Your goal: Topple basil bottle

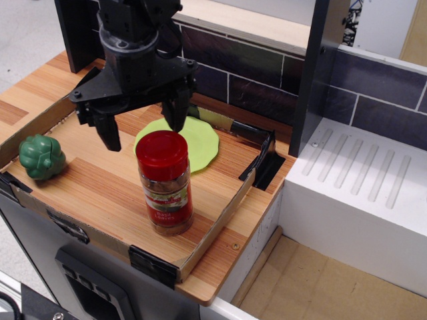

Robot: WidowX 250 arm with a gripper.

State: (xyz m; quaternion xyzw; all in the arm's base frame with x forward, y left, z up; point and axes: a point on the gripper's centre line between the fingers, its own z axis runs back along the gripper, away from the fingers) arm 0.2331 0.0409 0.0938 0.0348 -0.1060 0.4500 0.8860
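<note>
The basil bottle (165, 183) stands upright near the front of the wooden tray; it is a clear jar with a wide red cap, a red-and-green label and brownish flakes inside. My black gripper (143, 129) hangs open just behind and above the bottle's cap, one finger (108, 132) to its left and the other finger (177, 113) right behind the cap. It holds nothing and does not touch the bottle.
A green toy vegetable (41, 157) sits at the tray's left edge. A light green plate (195, 143) lies behind the bottle, partly under my gripper. Low cardboard walls (227, 212) ring the tray. A white ribbed drainer (363, 180) lies to the right, past a dark post (319, 73).
</note>
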